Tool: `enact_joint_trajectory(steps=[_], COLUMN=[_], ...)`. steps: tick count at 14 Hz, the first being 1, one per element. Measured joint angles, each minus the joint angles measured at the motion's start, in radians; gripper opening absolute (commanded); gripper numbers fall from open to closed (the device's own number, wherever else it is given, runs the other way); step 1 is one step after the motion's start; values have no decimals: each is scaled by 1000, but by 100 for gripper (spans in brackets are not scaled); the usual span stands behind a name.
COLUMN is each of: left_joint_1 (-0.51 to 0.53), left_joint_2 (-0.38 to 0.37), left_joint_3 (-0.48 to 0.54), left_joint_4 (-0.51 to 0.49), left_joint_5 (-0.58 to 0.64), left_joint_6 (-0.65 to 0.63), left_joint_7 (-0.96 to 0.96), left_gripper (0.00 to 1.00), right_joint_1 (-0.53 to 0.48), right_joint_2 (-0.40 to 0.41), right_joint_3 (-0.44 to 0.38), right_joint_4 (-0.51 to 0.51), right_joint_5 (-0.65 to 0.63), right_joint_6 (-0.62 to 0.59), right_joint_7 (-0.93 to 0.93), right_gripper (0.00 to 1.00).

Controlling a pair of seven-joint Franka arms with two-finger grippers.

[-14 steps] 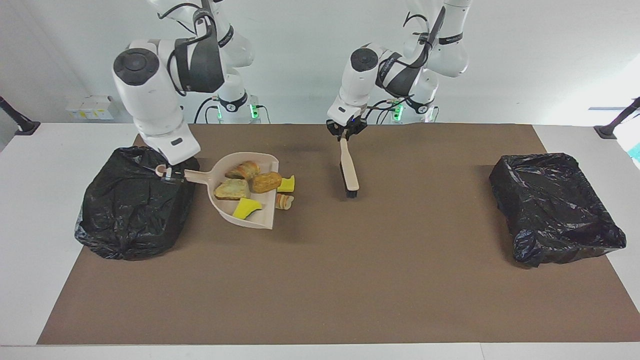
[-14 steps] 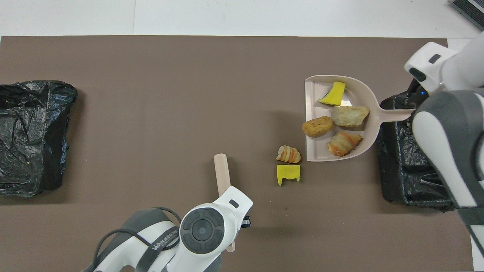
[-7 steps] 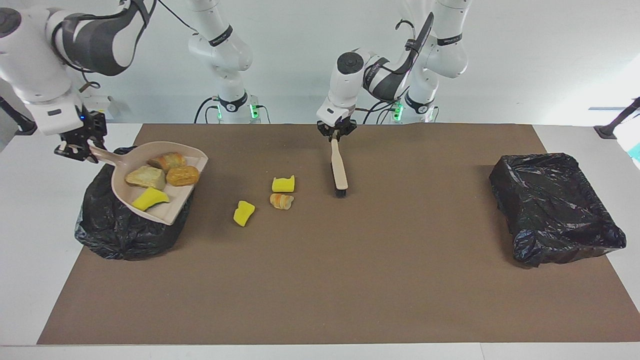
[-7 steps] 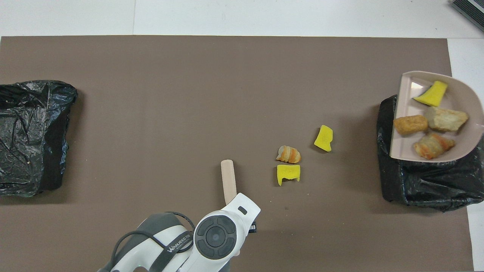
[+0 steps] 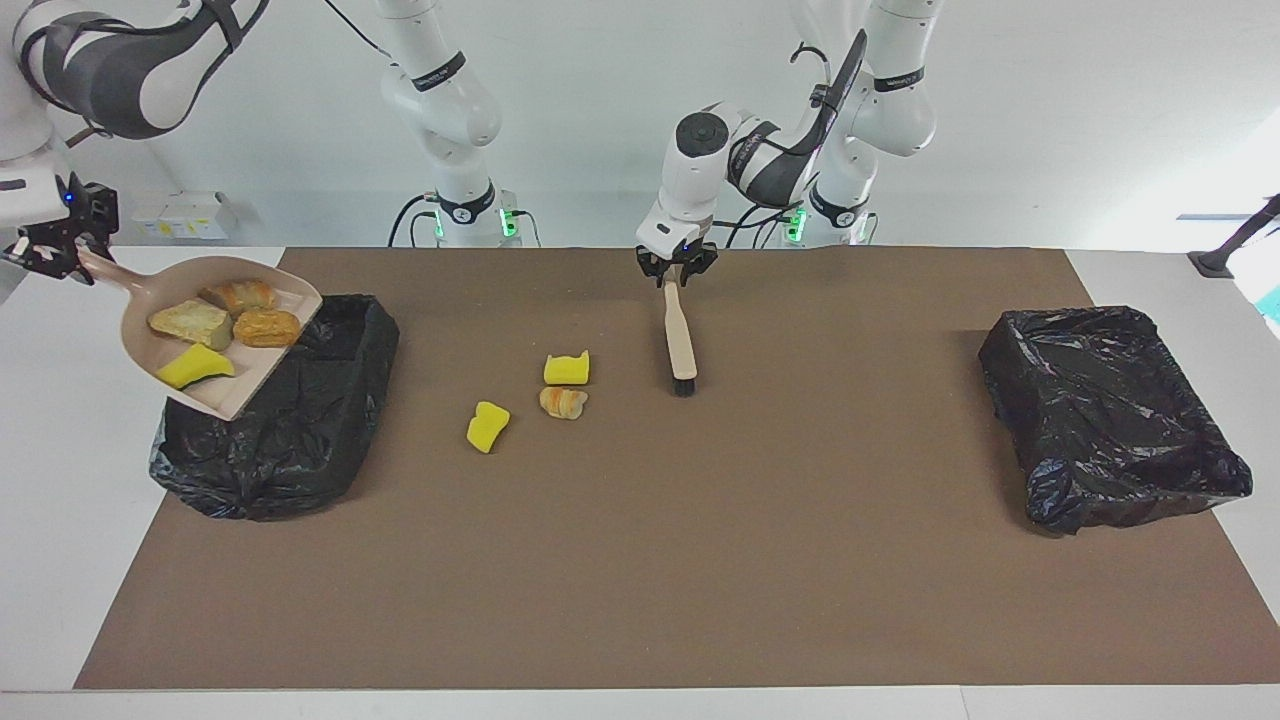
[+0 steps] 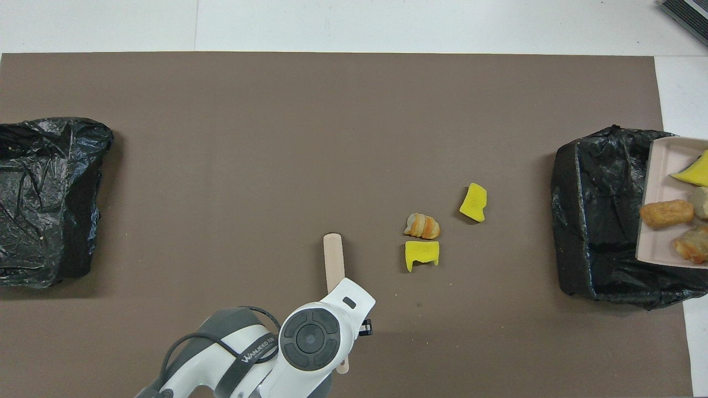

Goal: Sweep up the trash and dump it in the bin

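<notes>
Right gripper (image 5: pixel 62 252): raised at the right arm's end of the table, clamped on the dustpan's handle.
Dustpan (image 5: pixel 262 375): beige, held in the air – tilted, its open lip low over the edge of the bin beneath it.
Trash in the pan (image 5: pixel 190 322): four pieces – one yellow wedge, three tan bread-like lumps – all resting inside the pan.
Trash on the mat (image 5: pixel 488 426): three pieces on the brown mat (image 5: pixel 640 560) between that bin and the brush; a yellow chunk lies nearest the bin and farther from the robots, a striped bread lump and a second yellow chunk sit just beside each other, close to the brush.
Bin, right arm's end (image 5: pixel 300 440): lined with a black bag, mouth open under the pan's lip.
Bin, left arm's end (image 5: pixel 1110 415): black-lined too, well apart from everything else.
Left gripper (image 5: pixel 677 272): mid-table near the robots, fingers around the brush handle; how tightly they pinch it I cannot tell.
Brush (image 5: pixel 680 335): beige, held nearly flat along the mat, dark bristles down at the mat.
</notes>
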Motion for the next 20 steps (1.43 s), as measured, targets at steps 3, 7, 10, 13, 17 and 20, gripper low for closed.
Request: enact_joint_trajectory(steps=[3,7,10,13,17,20], left_joint_1=[67,215,333,463,619,722], left_joint_2=[0,-6,-20,-68,-86,-87], left_joint_3=[6,12,15,17,18,18], left_joint_4=[13,72,112,122,115,115], left_joint_5=[1,83,105,106,157,182], left_joint_6=[-1,-74,-147,-253,-294,-299], left_joint_7=[1,16,107,277,466,604], left_gripper=[100,100,100,100,100,100], right_joint_1=[0,44,119,148,149,181], right_joint_2=[-55,-123,-136,-142,-155,-165], right_joint_3=[0,9,13,15,16,20], right_joint_4=[-98,-219,-241,-246,-244,-240], right_joint_5=[-79,-222,-350,-465,-552,-622], right_joint_6=[42,76,67,20,18,17], right_joint_7=[98,213,261,337,343,343], right_gripper=[0,0,0,0,0,0])
